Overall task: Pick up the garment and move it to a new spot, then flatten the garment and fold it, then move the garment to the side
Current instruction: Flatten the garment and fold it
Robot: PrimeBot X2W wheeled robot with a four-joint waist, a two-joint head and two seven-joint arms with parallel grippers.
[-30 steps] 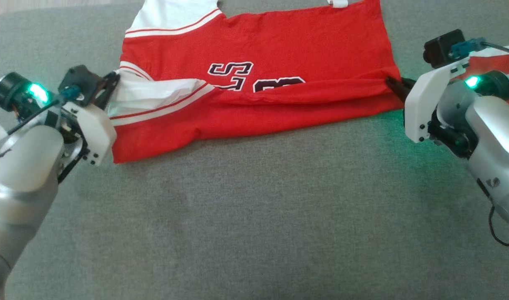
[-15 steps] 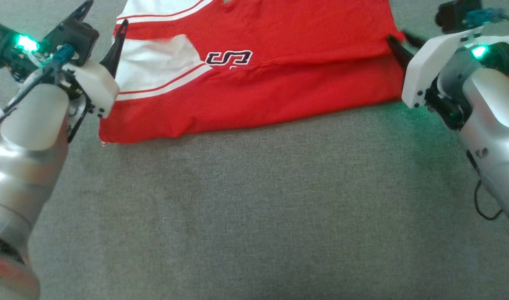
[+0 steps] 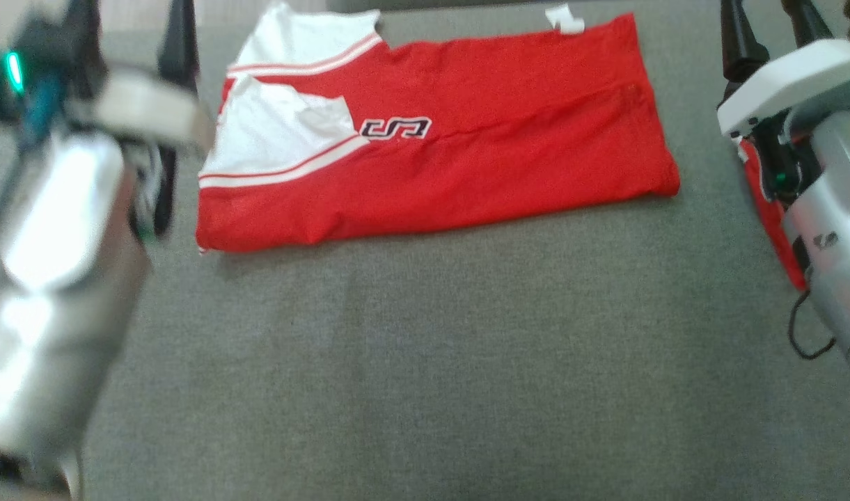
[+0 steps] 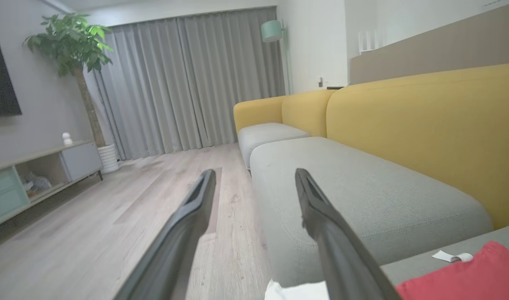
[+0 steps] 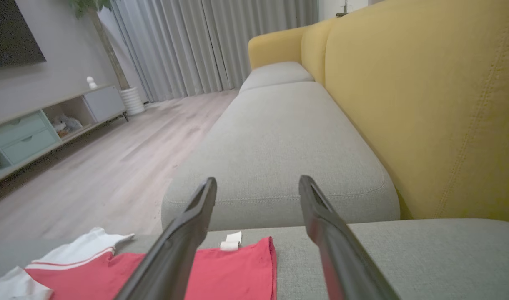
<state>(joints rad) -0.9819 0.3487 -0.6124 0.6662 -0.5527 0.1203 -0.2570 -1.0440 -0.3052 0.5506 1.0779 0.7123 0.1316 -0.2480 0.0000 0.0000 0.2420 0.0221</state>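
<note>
jersey: red one [image 3: 466, 160] with white sleeves [image 3: 278, 132], lying folded on the grey seat [image 3: 425, 362], toward the far side and roughly midway between the two arms

fold: a red flap from the near side lies over the front and covers the lower part of the dark lettering [image 3: 397, 129], so only the top strip of it peeks out

tag: little white one [image 3: 564, 19] sticking out at the jersey's far edge

left gripper: [image 4: 254, 173] fingers spread wide with nothing between them. It sits just off the jersey's left end, clear of the cloth and pointing toward the far end of the room

right gripper: [image 5: 257, 180] same deal, spread wide and empty. It's off to the right of the jersey, not touching it

red cloth: there's another bit of red fabric [image 3: 773, 209] on the seat at the right, mostly hidden behind the right arm, so I honestly can't tell what it is

backrest: yellow [image 5: 425, 104], running along the right side of the seat

room: wood floor [image 4: 112, 216] on the left, grey curtains [image 4: 187, 83] at the far end, potted plant [image 4: 71, 46] in the far left corner
</note>
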